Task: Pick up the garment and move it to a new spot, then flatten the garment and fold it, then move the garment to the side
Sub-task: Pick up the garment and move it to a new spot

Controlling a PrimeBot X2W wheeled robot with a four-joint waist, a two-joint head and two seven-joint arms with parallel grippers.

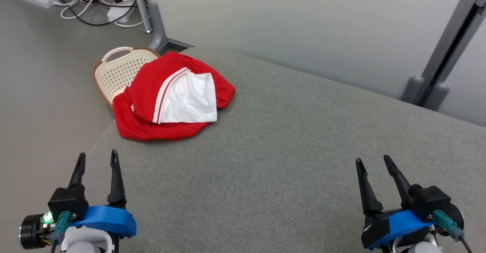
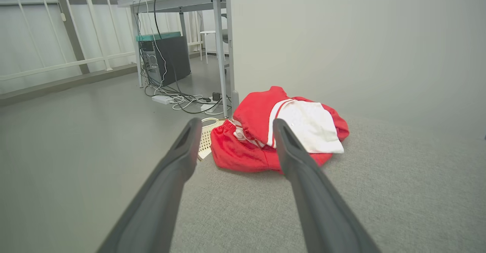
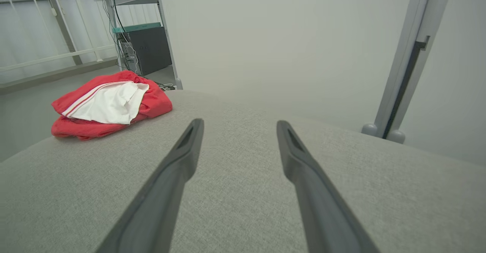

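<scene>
The garment (image 1: pixel 171 97) is a red piece with a white panel and red-white stripes, lying crumpled at the far left corner of the grey padded surface (image 1: pixel 288 162). It shows ahead in the left wrist view as the garment (image 2: pixel 277 131) and at the upper left in the right wrist view as the garment (image 3: pixel 110 107). My left gripper (image 1: pixel 98 159) hovers open at the near left edge, well short of the cloth, with nothing between its fingers. My right gripper (image 1: pixel 374 162) stands open at the near right, far from the cloth and empty.
A cream perforated basket (image 1: pixel 119 71) sits on the floor just beyond the surface's left corner, partly under the garment. Cables and power strips (image 1: pixel 79 2) lie on the floor at the far left. A grey partition wall (image 1: pixel 303 21) and metal posts (image 1: pixel 444 48) stand behind the surface.
</scene>
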